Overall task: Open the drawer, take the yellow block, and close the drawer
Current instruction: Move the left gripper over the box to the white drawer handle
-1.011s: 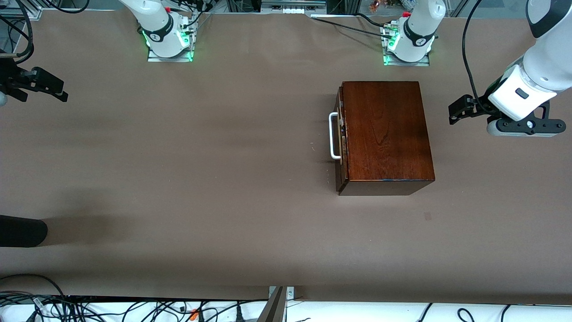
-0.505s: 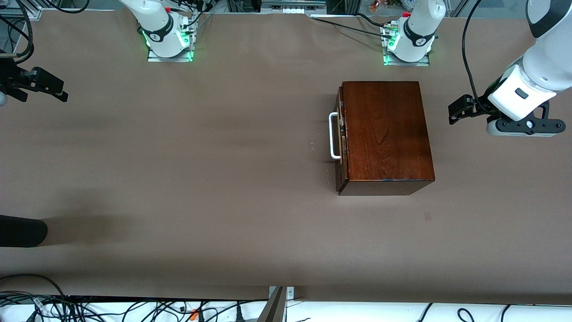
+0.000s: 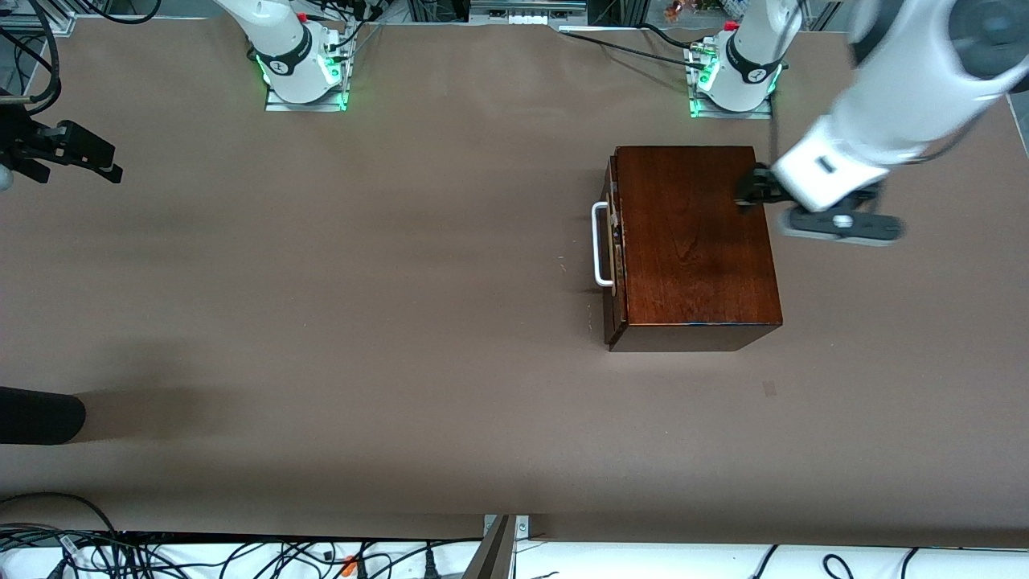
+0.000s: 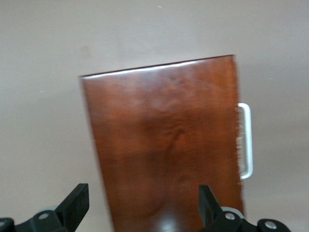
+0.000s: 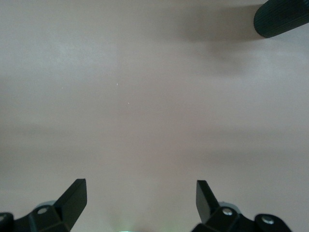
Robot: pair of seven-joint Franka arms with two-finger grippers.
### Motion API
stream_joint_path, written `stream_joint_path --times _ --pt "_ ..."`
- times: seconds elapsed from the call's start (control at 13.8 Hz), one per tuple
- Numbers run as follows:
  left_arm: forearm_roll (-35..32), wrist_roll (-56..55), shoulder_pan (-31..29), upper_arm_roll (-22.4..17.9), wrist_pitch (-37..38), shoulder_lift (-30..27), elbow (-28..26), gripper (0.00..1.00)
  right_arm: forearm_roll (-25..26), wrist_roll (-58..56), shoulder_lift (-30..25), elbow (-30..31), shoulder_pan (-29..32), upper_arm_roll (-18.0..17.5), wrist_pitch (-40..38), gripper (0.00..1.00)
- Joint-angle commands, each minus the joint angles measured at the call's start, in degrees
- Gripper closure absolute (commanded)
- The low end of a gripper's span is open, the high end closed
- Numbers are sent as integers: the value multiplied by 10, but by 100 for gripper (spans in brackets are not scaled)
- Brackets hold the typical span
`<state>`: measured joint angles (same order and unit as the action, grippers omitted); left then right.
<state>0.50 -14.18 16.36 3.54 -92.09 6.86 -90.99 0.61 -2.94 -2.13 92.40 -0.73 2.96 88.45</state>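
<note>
My left gripper [image 3: 744,191], jaws spread and empty, hangs over the box edge away from the handle [image 3: 600,244]; drawer [image 3: 614,241] nearly shut, block unseen, presumably inside. Right gripper [image 3: 96,161] waits, released, over bare table [image 3: 362,322].

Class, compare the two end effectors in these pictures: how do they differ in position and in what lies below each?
1. The left end effector is over the wooden box; the right end effector is at the right arm's end of the table.
2. The left wrist view shows the box and its white handle; the right wrist view shows bare table.
Shared: both are open and empty.
</note>
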Motion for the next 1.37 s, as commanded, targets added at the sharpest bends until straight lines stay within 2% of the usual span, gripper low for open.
stream_joint_path --times 0.0,0.22,0.43,0.58,0.79,1.3 --pt "10 -78 64 -6 9 67 63 0 3 -8 -7 1 9 -8 0 0" --pt "5 -173 140 -6 1 140 106 0 3 -8 -7 1 9 -8 0 0" --pt "-34 -216 190 -6 -69 190 106 0 3 -8 -8 1 9 -8 -1 0" --pt "-70 -235 213 -6 -78 217 104 0 3 -8 -7 1 9 -8 -1 0" --pt "-114 -236 225 -6 -89 236 103 0 3 -8 -7 1 9 -8 -1 0" --pt "-112 -237 238 -4 -108 251 59 0 3 -8 -8 1 9 -8 -1 0"
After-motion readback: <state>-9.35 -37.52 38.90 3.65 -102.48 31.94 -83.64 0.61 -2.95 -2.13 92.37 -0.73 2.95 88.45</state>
